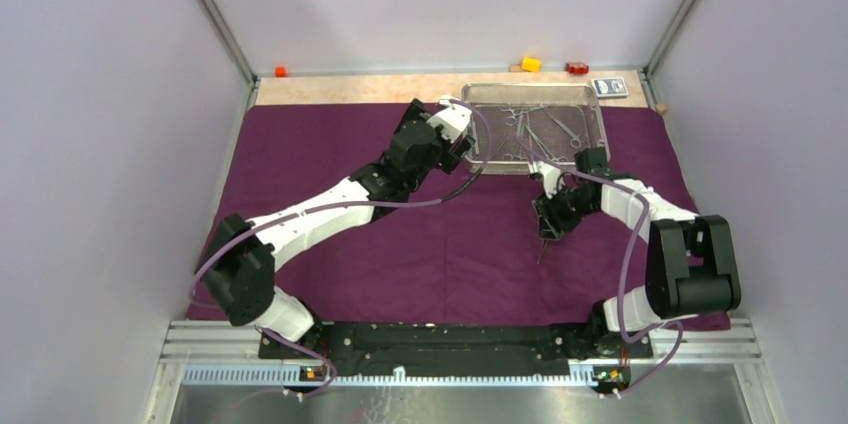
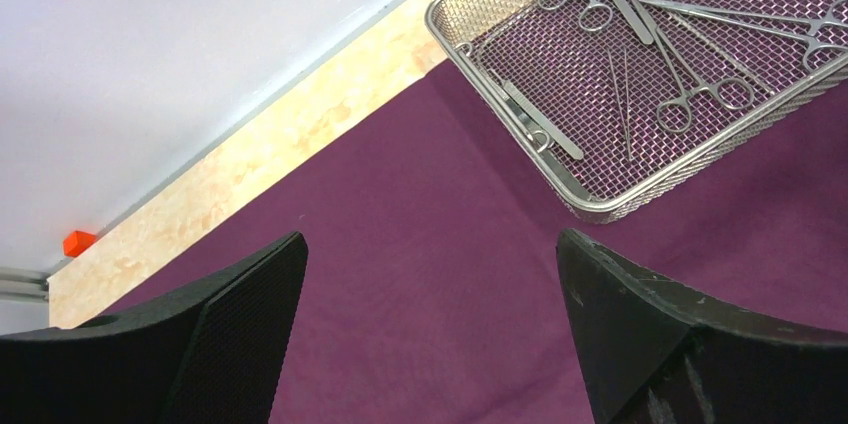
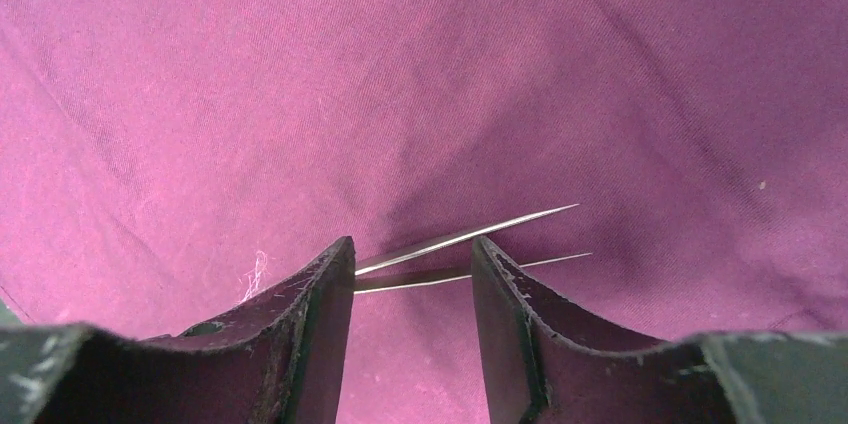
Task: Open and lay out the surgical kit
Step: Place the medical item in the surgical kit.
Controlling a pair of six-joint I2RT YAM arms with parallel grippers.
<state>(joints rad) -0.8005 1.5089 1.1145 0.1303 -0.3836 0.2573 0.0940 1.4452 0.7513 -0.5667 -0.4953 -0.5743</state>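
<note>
The dark purple cloth wrap (image 1: 330, 144) lies spread flat over the table. At its far right stands the wire-mesh steel tray (image 1: 535, 87), holding several ring-handled clamps (image 2: 700, 94) and slim tweezers (image 2: 620, 94). My left gripper (image 2: 430, 254) hovers wide open over bare cloth just short of the tray's near-left corner (image 2: 600, 209), with nothing between its fingers. My right gripper (image 3: 412, 249) points down at the cloth in front of the tray. Its jaws stand apart. A pair of steel tweezers (image 3: 470, 236) lies crosswise just beyond its fingertips, on the cloth (image 3: 420, 64).
A bare wooden strip (image 1: 350, 89) runs along the far edge behind the cloth. On it sit a small orange block (image 1: 281, 71), a yellow block (image 1: 531, 64), a red block (image 1: 577, 68) and a blue-white card packet (image 1: 611, 87). Walls close in on three sides.
</note>
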